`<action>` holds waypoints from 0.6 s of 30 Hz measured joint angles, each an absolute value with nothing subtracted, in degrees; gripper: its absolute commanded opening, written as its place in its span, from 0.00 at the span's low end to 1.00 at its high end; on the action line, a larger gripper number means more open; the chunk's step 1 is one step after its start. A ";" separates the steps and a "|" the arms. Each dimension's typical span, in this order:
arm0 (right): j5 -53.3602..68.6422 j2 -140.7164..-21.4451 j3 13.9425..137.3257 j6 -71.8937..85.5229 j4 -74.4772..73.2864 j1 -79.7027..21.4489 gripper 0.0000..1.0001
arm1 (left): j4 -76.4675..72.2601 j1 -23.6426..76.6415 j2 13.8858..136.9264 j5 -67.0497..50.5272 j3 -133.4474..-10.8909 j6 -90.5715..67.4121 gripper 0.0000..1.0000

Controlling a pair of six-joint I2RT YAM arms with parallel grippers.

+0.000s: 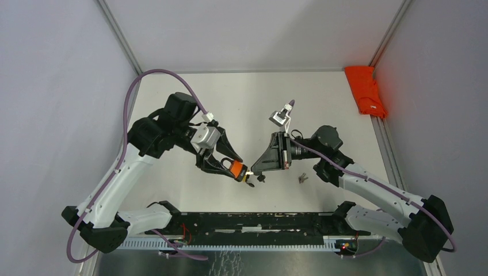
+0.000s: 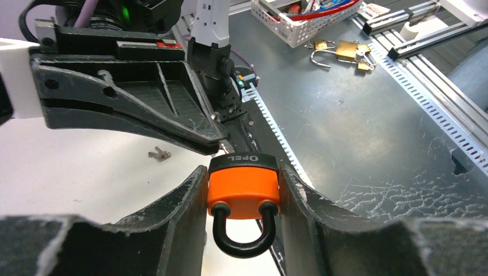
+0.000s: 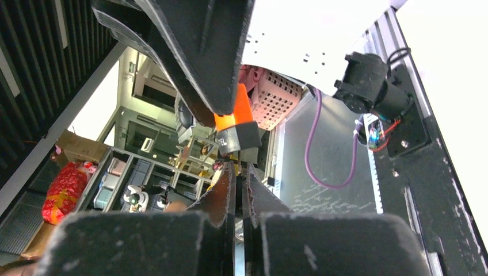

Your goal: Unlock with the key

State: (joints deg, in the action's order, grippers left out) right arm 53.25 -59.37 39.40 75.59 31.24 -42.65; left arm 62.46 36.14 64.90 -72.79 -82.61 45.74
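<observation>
Orange padlock (image 2: 244, 192) sits pinched between the fingers of the left gripper (image 2: 243, 172), shackle toward the wrist; the right gripper (image 3: 239, 168), fingers pressed together, meets its black end.

A: Padlock (image 2: 244, 187) colours?
B: Orange body, black band on top with pale lettering. Black shackle (image 2: 241, 244).
A: Grippers?
B: Left gripper (image 2: 241, 175) and right gripper (image 3: 240, 168) both matte black, with edges scuffed grey.
A: Arms?
B: Left arm (image 1: 124, 172) and right arm (image 1: 374, 187) have white shells and black joints. Cable (image 1: 158, 71) is purple.
A: Bench (image 1: 253, 98)?
B: Off-white. Cloth (image 1: 365, 89) is bright orange-red.
A: Left wrist background?
B: Dark grey plate (image 2: 374, 126) with pale scratch marks, a white mesh basket (image 2: 299, 26), and brass-yellow locks (image 2: 345, 50) with silver shackles.
</observation>
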 measured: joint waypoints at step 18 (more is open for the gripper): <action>40.36 -51.03 34.35 77.73 36.10 -41.85 0.00 | 48.62 36.88 63.24 -70.70 -80.93 35.00 0.02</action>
